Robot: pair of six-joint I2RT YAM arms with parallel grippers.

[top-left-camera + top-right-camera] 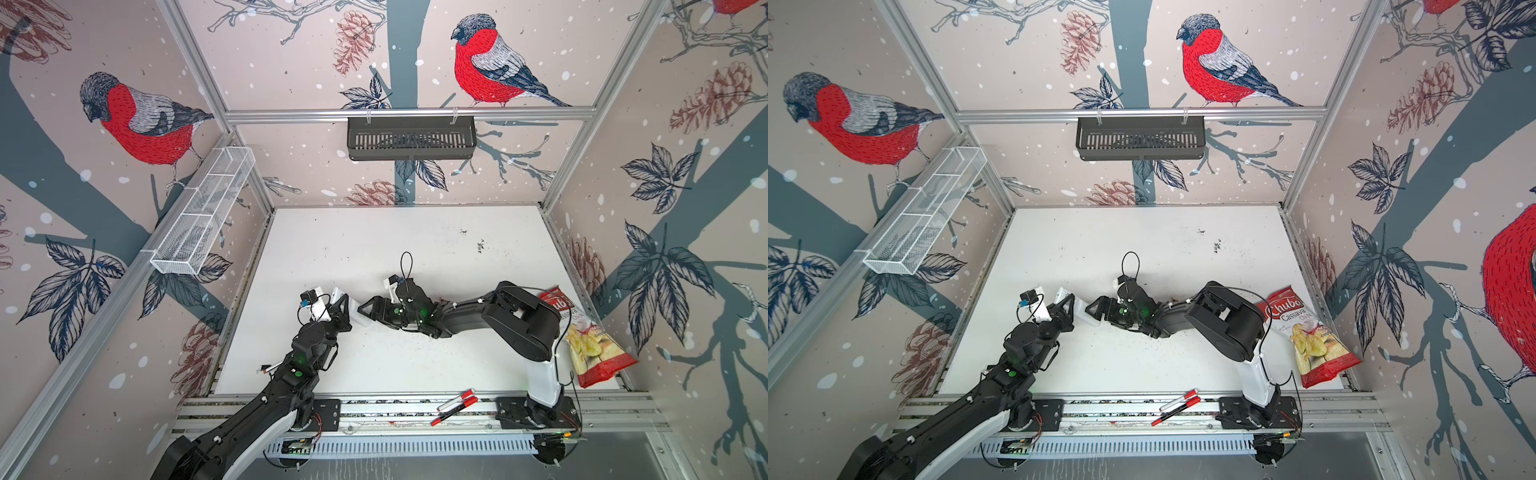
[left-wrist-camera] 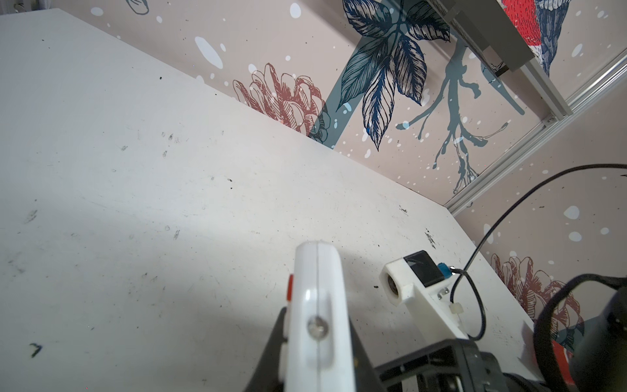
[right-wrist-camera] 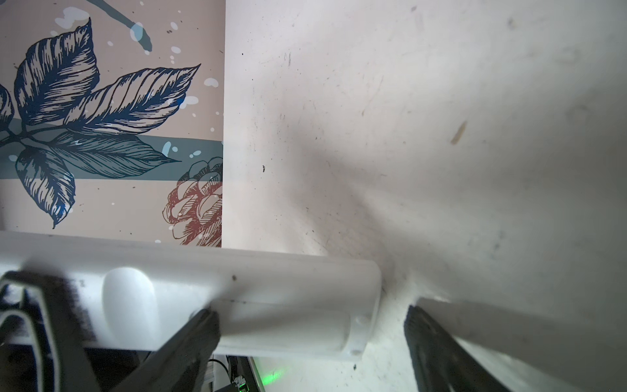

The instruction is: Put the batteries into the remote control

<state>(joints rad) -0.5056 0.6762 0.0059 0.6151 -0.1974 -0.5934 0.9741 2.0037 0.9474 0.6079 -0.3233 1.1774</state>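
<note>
My left gripper (image 1: pixel 345 306) is shut on the remote control (image 1: pixel 358 317), a slim white bar held on edge just above the table in both top views. In the left wrist view the remote control (image 2: pixel 317 298) stands end-on between the dark fingers (image 2: pixel 271 342), with a red button on its side. My right gripper (image 1: pixel 365 312) reaches in from the right and is open. In the right wrist view the plain white back of the remote control (image 3: pixel 278 305) lies between my right gripper (image 3: pixel 308 339) fingers; one finger (image 3: pixel 190 339) is at it and the other stands apart. The batteries are out of view.
A red chips bag (image 1: pixel 590 336) leans at the right wall. Red-and-white marker pens (image 1: pixel 455 405) lie on the front rail. Another marker pen (image 1: pixel 268 368) pokes out beside the left arm. A black basket (image 1: pixel 411 137) hangs on the back wall, a white mesh basket (image 1: pixel 203 212) on the left wall.
</note>
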